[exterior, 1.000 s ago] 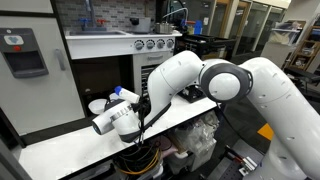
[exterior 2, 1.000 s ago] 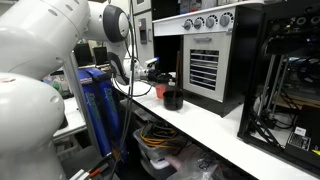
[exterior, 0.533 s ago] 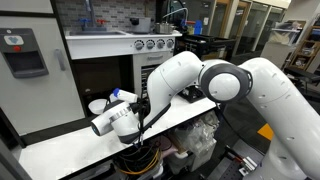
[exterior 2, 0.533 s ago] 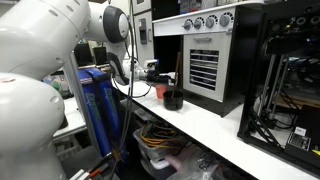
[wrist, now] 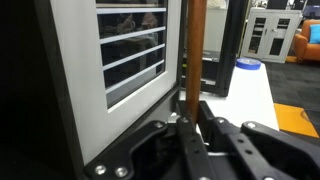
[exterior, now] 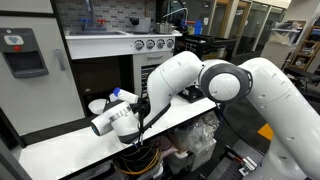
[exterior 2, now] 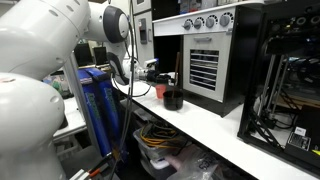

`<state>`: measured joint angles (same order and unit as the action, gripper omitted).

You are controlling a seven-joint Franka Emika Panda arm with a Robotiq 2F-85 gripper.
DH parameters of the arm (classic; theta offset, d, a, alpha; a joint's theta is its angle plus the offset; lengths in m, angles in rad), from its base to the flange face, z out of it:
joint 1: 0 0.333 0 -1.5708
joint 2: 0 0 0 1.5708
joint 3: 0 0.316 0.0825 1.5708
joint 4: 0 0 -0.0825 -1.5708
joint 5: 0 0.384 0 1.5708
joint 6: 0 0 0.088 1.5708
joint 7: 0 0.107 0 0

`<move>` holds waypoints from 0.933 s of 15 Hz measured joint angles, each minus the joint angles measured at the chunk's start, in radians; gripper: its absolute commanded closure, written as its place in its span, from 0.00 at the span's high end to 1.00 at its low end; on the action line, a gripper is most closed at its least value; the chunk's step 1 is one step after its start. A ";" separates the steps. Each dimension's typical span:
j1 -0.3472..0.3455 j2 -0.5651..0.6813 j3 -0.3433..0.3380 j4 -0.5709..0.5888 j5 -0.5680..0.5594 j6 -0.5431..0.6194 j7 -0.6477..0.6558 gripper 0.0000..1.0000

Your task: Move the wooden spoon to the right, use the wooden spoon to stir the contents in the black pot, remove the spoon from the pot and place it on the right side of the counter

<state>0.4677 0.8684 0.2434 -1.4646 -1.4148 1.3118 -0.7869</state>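
Observation:
In an exterior view the black pot (exterior 2: pixel 172 99) stands on the white counter (exterior 2: pixel 232 127) near its far end. The wooden spoon (exterior 2: pixel 178 82) rises almost upright out of the pot, with my gripper (exterior 2: pixel 170 74) beside its upper part. In the wrist view my gripper (wrist: pixel 192 106) is shut on the spoon's brown handle (wrist: pixel 196 40), which runs straight up between the black fingers (wrist: pixel 212 118). The spoon's bowl is hidden, and the wrist view does not show the pot. In the exterior view from the opposite side, my white arm (exterior: pixel 180 80) covers the pot over the counter (exterior: pixel 60 150).
A white-fronted oven-like cabinet with a slatted vent (exterior 2: pixel 204 66) stands right behind the pot, and its slats (wrist: pixel 130 55) fill the left of the wrist view. A red cup (exterior: pixel 97 106) sits on the counter near the arm. Cables and boxes lie below the counter (exterior 2: pixel 165 150).

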 measured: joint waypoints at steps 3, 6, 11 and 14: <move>0.000 0.001 -0.001 0.000 0.000 0.000 0.048 0.03; 0.000 0.002 -0.002 0.000 0.000 -0.001 0.091 0.03; 0.000 0.004 -0.012 0.000 -0.007 -0.004 0.162 0.03; 0.000 0.004 -0.021 0.000 -0.017 -0.010 0.177 0.03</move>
<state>0.4679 0.8727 0.2222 -1.4647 -1.4320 1.3017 -0.6097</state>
